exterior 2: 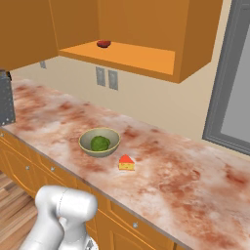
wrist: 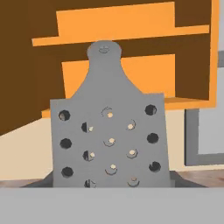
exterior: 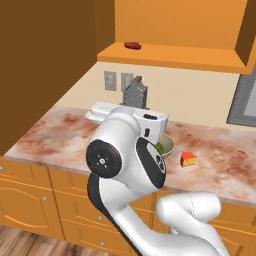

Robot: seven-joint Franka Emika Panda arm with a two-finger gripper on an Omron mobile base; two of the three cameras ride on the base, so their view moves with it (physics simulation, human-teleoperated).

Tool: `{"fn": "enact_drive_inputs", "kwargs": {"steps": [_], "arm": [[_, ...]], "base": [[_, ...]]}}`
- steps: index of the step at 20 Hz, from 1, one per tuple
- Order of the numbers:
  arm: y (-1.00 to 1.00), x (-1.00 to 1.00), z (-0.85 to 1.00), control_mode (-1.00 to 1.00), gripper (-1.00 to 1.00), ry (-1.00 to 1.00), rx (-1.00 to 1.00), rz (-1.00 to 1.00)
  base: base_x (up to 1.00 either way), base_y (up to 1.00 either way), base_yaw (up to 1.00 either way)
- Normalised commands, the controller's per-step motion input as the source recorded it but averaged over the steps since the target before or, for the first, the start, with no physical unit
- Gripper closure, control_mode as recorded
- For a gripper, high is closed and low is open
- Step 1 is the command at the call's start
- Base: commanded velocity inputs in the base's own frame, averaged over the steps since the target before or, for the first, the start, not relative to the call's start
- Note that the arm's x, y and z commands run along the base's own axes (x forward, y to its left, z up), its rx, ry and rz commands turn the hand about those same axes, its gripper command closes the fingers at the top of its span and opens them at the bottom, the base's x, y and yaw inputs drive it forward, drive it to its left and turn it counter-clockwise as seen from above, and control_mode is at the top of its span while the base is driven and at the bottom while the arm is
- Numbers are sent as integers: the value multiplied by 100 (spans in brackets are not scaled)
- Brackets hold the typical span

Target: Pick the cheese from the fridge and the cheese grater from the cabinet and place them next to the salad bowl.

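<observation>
Cheese [exterior 2: 126,163] is already set just right of the salad bowl [exterior 2: 99,142] on the counter [exterior 2: 185,185]. Cheese grater [wrist: 109,140] is carried, apparently clamped in the gripper, left of the bowl; placing remains.

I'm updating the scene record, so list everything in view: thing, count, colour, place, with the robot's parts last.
cheese grater: one, grey metal with holes, upright above the counter, close in front of the hand camera
salad bowl: one, beige-olive with a green lump inside, on the counter near its front edge
cheese: one, yellow-orange wedge with a red edge, on the counter beside the bowl, apart from it
red item: one, on the cabinet shelf
cabinet: one, orange, on the wall above the counter
counter: one, mottled pink-brown
wall outlets: two, grey, under the cabinet
window: one, grey, far right
arm: one, white with dark joints; fingers at the grater's lower edge
</observation>
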Motion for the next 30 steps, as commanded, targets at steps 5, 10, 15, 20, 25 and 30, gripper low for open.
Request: {"fn": "enact_drive_inputs", "kwargs": {"steps": [5, 10, 15, 20, 25, 30], "arm": [[52, 10, -52, -100, 100, 8, 0, 1], [29, 21, -43, -100, 100, 1, 0, 0], [5, 30, -46, -100, 100, 0, 0, 0], [0, 35, -46, -100, 100, 0, 0, 0], [0, 43, -42, -100, 100, 0, 0, 0], [0, 37, -42, -100, 100, 0, 0, -2]], "base": [[0, 0, 0], [0, 0, 0], [0, 0, 0], [0, 0, 0], [0, 0, 0], [0, 0, 0]]}}
